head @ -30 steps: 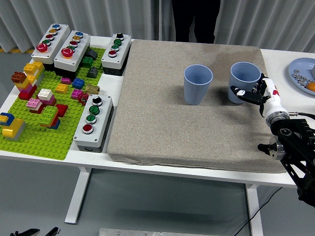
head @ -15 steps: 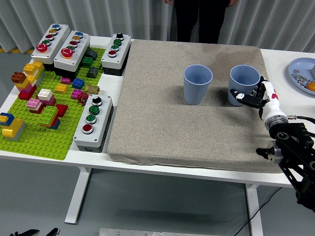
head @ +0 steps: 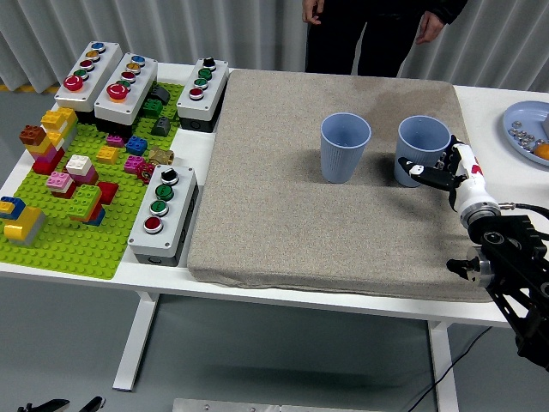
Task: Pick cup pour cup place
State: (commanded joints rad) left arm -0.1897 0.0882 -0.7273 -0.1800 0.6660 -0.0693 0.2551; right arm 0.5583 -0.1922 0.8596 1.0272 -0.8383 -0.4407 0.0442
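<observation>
Two light blue cups stand upright on the grey mat [head: 292, 215]. The left cup [head: 345, 147] is free in the mat's middle. My right hand [head: 436, 168] wraps its fingers around the lower side of the right cup [head: 421, 146], which still rests on the mat. Its black arm comes in from the lower right corner. My left arm does not show.
A green brick plate [head: 69, 232] with coloured bricks and several button boxes [head: 163, 215] fills the table's left. A blue plate [head: 525, 129] with small items sits at the right edge. A person in dark clothes stands at the far side, hands [head: 313, 10] hanging.
My right hand and the right cup have barely moved. The person has moved closer, with both hands now showing at the top.
</observation>
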